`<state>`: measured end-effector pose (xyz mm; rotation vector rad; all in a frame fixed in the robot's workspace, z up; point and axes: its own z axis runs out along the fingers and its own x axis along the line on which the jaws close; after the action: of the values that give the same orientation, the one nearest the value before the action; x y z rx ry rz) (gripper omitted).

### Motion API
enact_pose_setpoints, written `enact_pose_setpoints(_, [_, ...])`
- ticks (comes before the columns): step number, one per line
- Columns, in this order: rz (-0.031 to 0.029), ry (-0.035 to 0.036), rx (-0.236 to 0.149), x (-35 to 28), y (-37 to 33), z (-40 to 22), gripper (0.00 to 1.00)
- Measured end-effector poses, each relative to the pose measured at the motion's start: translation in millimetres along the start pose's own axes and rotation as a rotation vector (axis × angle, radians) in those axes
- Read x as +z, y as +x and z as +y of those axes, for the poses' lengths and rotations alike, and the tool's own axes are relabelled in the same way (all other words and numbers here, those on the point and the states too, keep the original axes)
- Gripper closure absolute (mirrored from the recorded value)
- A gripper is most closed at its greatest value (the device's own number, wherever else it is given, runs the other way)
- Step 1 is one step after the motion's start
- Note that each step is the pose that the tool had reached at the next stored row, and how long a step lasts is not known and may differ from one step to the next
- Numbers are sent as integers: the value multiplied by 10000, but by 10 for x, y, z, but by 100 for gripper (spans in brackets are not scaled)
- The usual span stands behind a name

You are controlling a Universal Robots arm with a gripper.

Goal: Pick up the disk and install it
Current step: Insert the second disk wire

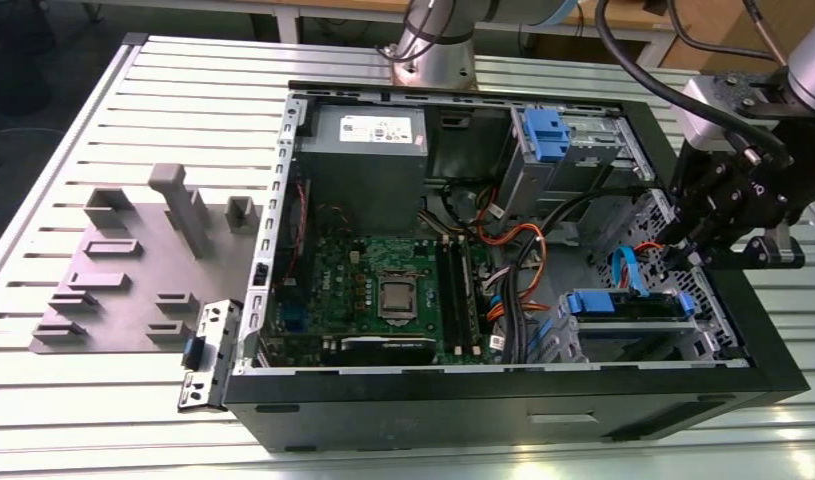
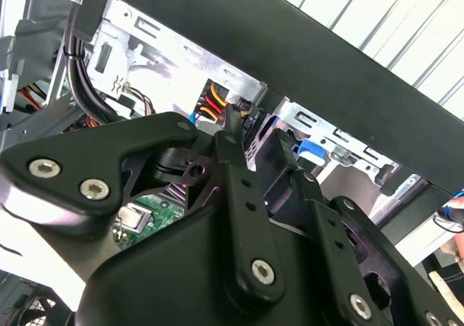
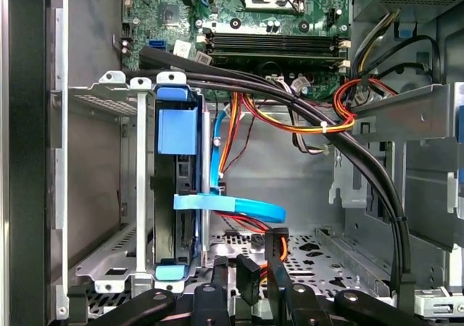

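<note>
Your black gripper [image 1: 738, 232], fingers' state unclear, hovered over the case's right end wall, beside the silver blue-railed disk [image 1: 631, 305] in its cage; align squarely.

Ribbed white table [image 1: 87, 130], wooden benches [image 1: 727, 30] behind.

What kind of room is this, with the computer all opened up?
Probably a robotics lab or workshop: an open computer case lies on a slatted metal table, a robot arm reaches into it, and wooden benches stand behind.
</note>
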<state>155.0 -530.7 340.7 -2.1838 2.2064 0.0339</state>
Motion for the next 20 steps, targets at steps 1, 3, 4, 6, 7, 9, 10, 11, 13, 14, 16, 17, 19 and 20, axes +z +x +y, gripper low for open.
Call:
enact_pose_setpoints(1, [1, 0, -1, -1, 0, 0, 65])
enact_pose_setpoints(3, [-1, 0, 1, 0, 0, 2, 65])
enact_pose_setpoints(4, [-1, 0, 0, 0, 0, 2, 65])
enact_pose_setpoints(6, [0, 0, 0, 0, 0, 3, 65])
enact_pose_setpoints(7, [0, 0, 1, 0, 0, 3, 65])
enact_pose_setpoints(9, [-1, 0, 1, 0, 0, 4, 65])
enact_pose_setpoints(10, [-1, 0, 1, 0, 0, 4, 66])
enact_pose_setpoints(11, [-1, 0, 0, 0, 0, 5, 66])
enact_pose_setpoints(13, [0, 0, 1, 0, 0, 5, 73])
enact_pose_setpoints(14, [0, 0, 1, 0, 0, 6, 73])
enact_pose_setpoints(16, [-1, 0, 0, 0, 0, 6, 73])
enact_pose_setpoints(17, [-1, 0, 1, 1, 0, 7, 73])
enact_pose_setpoints(19, [-1, 0, 0, 1, 0, 8, 74])
enact_pose_setpoints(20, [-1, 0, 1, 0, 0, 8, 81])
